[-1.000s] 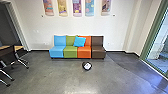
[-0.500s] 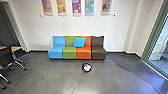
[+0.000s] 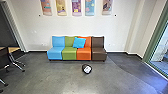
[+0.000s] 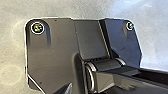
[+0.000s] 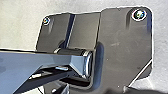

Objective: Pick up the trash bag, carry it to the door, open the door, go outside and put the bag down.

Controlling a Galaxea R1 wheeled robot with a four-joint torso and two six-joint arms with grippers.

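Tan and black at far left, low furniture (image 3: 4, 58) there on metal legs, standing on the grey floor (image 3: 53, 77). Left end effector: open, closed or gripping, cannot tell. Now across to the sofa (image 3: 77, 55), running blue, green, orange, brown, all set against the white wall (image 3: 100, 26); bright blue cushion (image 3: 79, 42) tilted over the green-orange join, colourful panels (image 3: 76, 7) hanging above. And down in front, on open floor below the orange and brown seats, a dark rounded bundle (image 3: 87, 69) with a white patch, apparently the trash bag. Over to far right, green-framed glass (image 3: 160, 53). Right end effector: cannot tell either.
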